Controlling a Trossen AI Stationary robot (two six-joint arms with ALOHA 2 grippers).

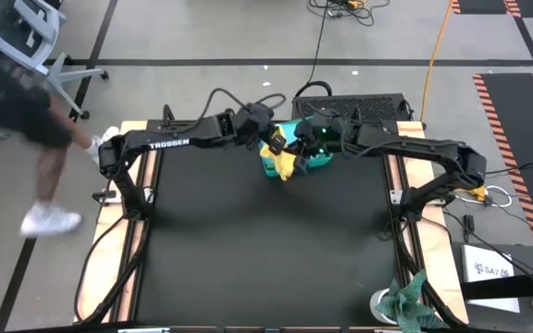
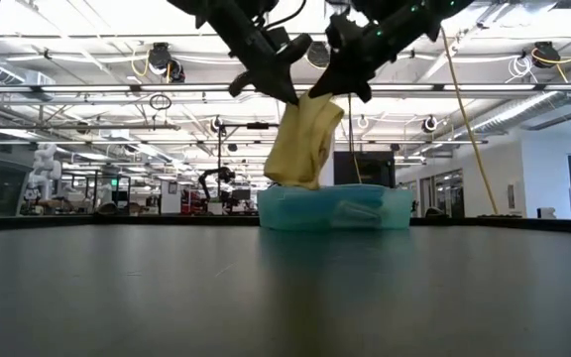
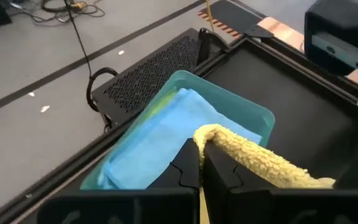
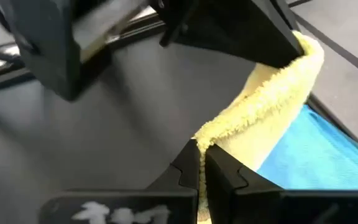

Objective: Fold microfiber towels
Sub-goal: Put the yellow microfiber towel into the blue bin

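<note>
At the tabletop's far edge you see the teal tray [image 3: 263,118] holding a light blue towel [image 3: 160,140], above it the yellow towel [image 2: 305,139] grasped by both left claw [image 2: 290,96] and right claw [image 2: 347,91].

A teal plastic tray [image 1: 315,163] sits at the upper centre of the black tabletop [image 1: 266,250]. A mottled green-and-white rag [image 1: 407,301] lies at lower right. A person [image 1: 17,111] walks past an office chair [image 1: 40,32] at upper left.
</note>
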